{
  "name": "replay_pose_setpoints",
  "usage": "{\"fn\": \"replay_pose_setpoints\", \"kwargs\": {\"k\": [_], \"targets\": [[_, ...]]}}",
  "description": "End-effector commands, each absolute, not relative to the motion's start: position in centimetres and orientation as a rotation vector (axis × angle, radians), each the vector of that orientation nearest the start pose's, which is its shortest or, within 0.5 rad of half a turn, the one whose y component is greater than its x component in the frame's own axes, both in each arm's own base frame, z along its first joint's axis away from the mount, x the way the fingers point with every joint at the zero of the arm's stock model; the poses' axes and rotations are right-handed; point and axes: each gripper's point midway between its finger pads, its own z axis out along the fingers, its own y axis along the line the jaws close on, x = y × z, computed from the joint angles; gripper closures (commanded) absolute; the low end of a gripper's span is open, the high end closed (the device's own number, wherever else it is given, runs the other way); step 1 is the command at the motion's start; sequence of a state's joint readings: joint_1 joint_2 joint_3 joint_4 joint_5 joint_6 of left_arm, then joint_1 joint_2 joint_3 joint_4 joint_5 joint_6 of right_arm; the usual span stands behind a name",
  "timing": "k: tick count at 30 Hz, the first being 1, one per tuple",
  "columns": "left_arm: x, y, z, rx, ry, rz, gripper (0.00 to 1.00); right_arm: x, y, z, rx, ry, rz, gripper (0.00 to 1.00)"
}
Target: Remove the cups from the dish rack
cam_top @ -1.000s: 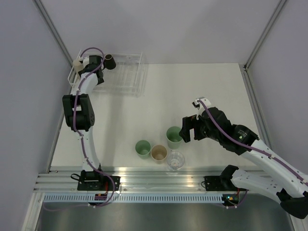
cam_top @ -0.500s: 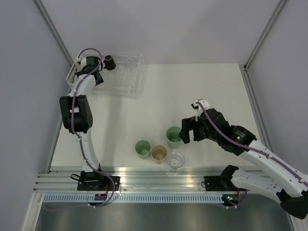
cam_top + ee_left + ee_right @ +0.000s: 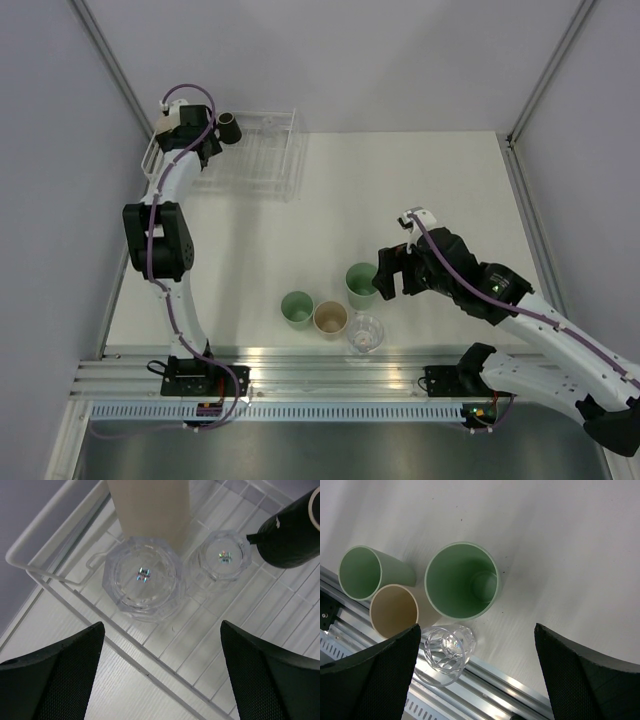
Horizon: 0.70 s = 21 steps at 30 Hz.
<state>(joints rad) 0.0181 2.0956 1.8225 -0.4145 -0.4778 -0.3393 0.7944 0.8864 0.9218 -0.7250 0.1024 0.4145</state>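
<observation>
Near the front edge, a clear plastic tumbler (image 3: 366, 333), a tan cup (image 3: 330, 318) and a small mint-green cup (image 3: 297, 308) stand close together on the white table (image 3: 450, 180). Just behind them, the right gripper (image 3: 385, 272) hangs with its fingers spread wide beside a larger mint-green cup (image 3: 462, 580). In the far left corner, the left gripper (image 3: 162, 630), fingers also wide apart, hovers over the white wire dish rack (image 3: 270, 170), which holds two clear faceted tumblers (image 3: 142, 577), a beige cup (image 3: 150, 505) and a black cup (image 3: 292, 530).

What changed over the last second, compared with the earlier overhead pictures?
The left gripper rose a little over the dish rack; it is open and holding nothing. The right gripper stayed beside the mint cup, also open. Nothing was grasped or released. The black cup and the cups on the table stayed put.
</observation>
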Motion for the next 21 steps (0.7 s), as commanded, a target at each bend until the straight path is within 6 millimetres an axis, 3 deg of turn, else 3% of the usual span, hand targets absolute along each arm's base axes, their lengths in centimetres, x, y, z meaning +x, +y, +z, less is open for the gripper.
{"fn": "replay_pose_setpoints", "kwargs": {"k": [1, 12, 21], "targets": [[57.9, 9.3, 18.8, -0.615, 1.993, 0.420, 0.00, 18.8, 18.6, 20.4, -0.381, 2.245, 0.518, 0.02], [58.6, 10.7, 18.3, -0.628, 2.014, 0.484, 0.00, 19.2, 18.0, 19.5, -0.402, 2.253, 0.457, 0.02], [57.5, 12.9, 15.4, -0.691, 2.073, 0.502, 0.00, 19.4, 18.3, 19.1, -0.414, 2.260, 0.455, 0.02]]}}
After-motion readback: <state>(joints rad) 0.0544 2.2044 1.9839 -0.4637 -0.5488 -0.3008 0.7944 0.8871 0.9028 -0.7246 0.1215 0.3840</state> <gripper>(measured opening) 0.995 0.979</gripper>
